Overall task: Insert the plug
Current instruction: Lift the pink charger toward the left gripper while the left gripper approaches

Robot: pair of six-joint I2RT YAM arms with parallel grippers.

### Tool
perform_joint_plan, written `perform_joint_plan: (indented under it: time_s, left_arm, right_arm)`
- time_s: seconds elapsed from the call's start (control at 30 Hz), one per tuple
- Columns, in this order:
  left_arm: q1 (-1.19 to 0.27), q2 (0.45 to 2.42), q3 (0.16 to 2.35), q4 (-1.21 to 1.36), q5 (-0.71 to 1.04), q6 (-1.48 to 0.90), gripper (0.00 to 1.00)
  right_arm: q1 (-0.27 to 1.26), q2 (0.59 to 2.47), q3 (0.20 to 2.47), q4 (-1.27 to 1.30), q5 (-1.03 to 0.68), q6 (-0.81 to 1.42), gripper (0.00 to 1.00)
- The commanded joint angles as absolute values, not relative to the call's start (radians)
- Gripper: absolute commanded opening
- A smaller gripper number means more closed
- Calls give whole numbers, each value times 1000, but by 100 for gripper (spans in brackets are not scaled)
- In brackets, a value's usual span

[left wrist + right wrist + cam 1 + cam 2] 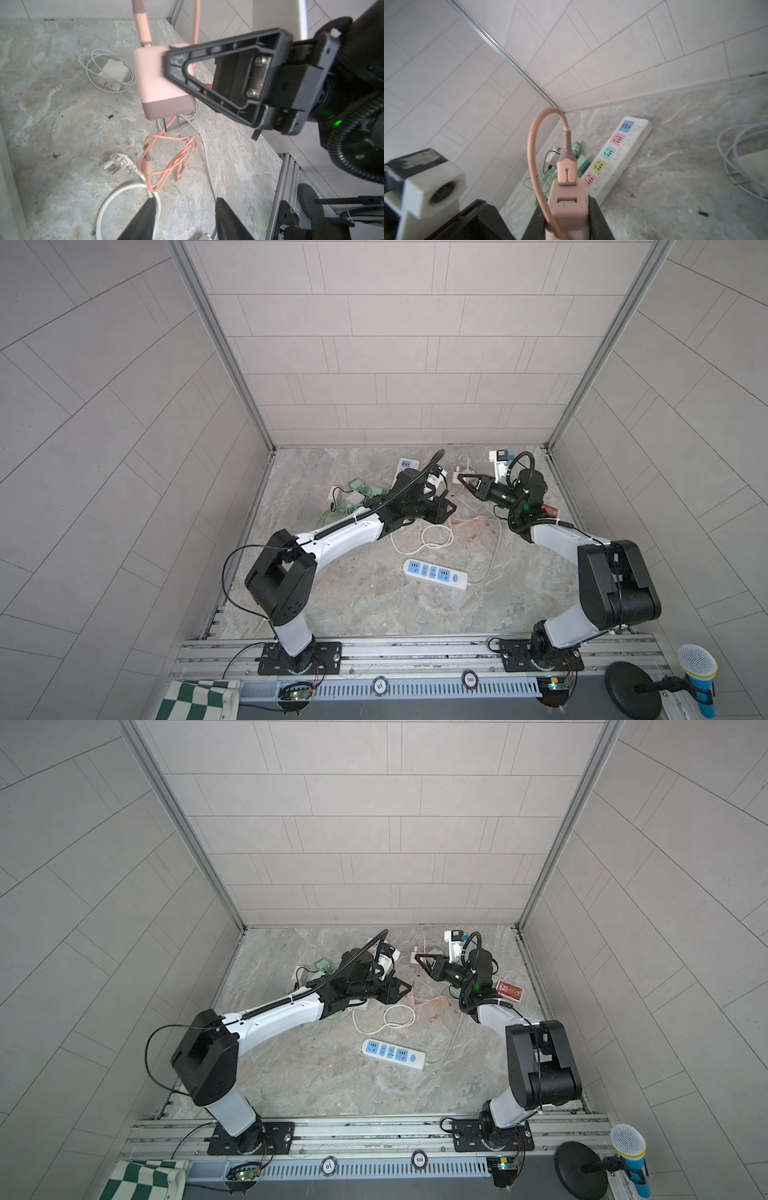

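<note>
Pale tiled walls (399,344), marbled stone floor (374,605)

Soft, even light; wrist views blur nearby.

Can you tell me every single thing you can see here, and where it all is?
pink charger: one, pink, held above the table
pink cable: one, pink, plugged into the charger, tangled below it
short power strip: one, white with blue sockets, front middle
long power strip: one, white with coloured sockets, near the back wall
white charger: one, white, inside its coiled cable
white plug: one, white, lying flat with its cord
green chargers: count unclear, green, back left
red box: one, red, beside the right arm
microphone: one, blue, front right
poker chips: two, front rail
checkered cloth: one, green and white, front left
right pincer: black, shut on the pink charger
left pincer: black, open, empty
</note>
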State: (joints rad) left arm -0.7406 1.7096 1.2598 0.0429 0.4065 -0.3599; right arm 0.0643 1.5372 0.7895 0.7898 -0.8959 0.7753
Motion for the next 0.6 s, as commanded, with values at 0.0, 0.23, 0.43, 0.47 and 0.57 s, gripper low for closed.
perform_joint_plan:
  time_s: [0.0,0.23,0.43,0.47,0.57]
  left_arm:
    - [-738,1721,1260,137,406,-332,52]
    - [-721,1740,1289,154,398,-317,53]
    - [-704,1709,1269,242,441,-329,54]
    - [-700,1704,1267,250,443,-330,54]
    - [-682,1694,1272,268,470,-348,55]
  right_arm:
    - [61,1540,774,1101,-997,978,23]
    - [61,1610,770,1419,-1062,1208,22]
    - [61,1596,759,1405,-1072,1191,22]
    - [61,1592,759,1397,-1072,1186,22]
    - [61,1576,757,1347,-1075,1154,22]
